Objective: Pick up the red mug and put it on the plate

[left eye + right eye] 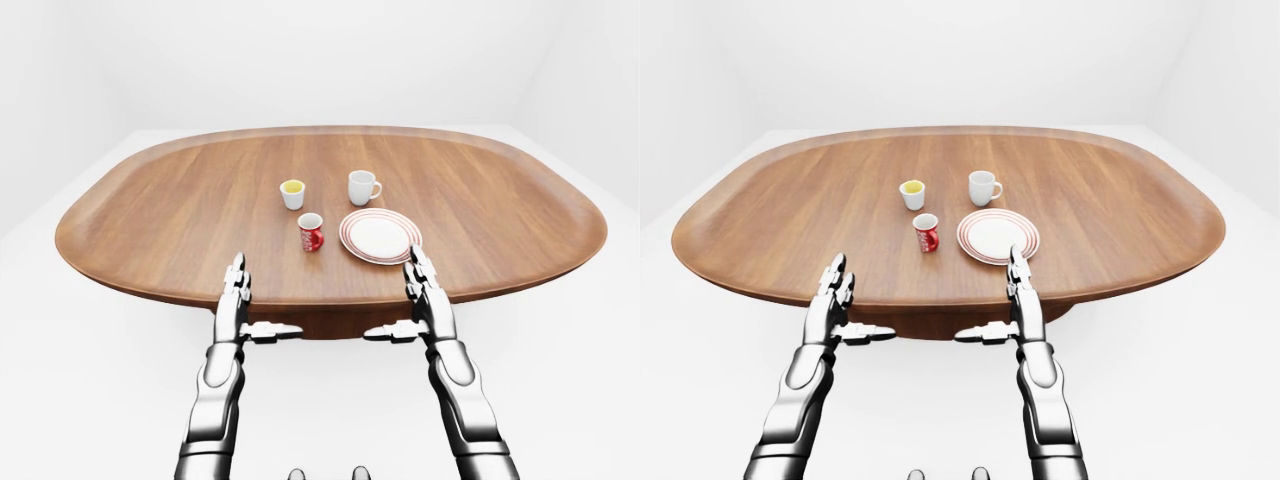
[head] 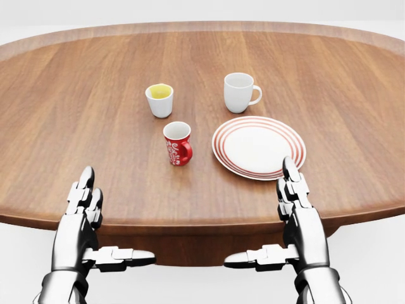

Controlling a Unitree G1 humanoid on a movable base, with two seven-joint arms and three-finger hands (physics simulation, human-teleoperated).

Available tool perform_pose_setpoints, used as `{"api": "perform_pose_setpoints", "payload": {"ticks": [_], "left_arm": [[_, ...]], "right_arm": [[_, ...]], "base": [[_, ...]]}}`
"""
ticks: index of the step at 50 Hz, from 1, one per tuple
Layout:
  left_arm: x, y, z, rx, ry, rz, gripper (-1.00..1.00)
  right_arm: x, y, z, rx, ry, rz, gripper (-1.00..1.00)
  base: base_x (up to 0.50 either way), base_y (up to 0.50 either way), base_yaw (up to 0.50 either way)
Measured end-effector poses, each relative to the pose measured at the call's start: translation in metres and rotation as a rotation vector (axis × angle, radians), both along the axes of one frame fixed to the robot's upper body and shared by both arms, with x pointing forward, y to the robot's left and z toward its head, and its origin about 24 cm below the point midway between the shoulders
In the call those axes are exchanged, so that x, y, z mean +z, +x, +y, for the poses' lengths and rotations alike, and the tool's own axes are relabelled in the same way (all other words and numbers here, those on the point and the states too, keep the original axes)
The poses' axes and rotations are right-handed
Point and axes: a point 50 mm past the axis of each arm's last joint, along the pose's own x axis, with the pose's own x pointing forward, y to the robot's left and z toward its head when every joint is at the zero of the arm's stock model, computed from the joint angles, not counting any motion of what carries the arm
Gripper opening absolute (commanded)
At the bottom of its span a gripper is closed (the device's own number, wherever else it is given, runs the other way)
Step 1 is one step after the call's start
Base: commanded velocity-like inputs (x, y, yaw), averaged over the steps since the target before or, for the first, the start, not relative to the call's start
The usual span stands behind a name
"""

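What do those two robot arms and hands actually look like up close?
Both arms are plain white with dark joints. The forearms are smooth rounded shells. The left hand and right hand are built of blocky, segmented links, each with a thumb set apart from the other fingers. No cables, markings or sleeves show.

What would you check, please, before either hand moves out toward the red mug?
1. Red mug upright on the table, apart from other items: ok.
2. Plate bare and ready to receive it: ok.
3. Left hand open and holding nothing: ok.
4. Right hand open and holding nothing; in the head view its fingertips overlap the plate's near rim: ok.
5. Yellow-lined cup and white mug stand above the red mug in the head view, off the path to the plate: ok.
6. Red mug within arm's reach from this stance: cannot tell.
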Motion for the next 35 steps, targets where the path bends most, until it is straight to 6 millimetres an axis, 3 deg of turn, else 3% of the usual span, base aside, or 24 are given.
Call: {"api": "perform_pose_setpoints", "payload": {"ticks": [14,35], "left_arm": [[0.016,0.022,0.014,0.038,0.01,0.0,1.0],[0.076,0.067,0.035,0.084,0.051,-0.155,1.0]], "right_arm": [[0.016,0.012,-0.003,-0.02,-0.027,0.011,1.0],[0.081,0.041,-0.002,0.011,-0.074,-0.226,1.0]], "base": [[0.0,0.0,0.0],[0.0,0.0,0.0]]}}
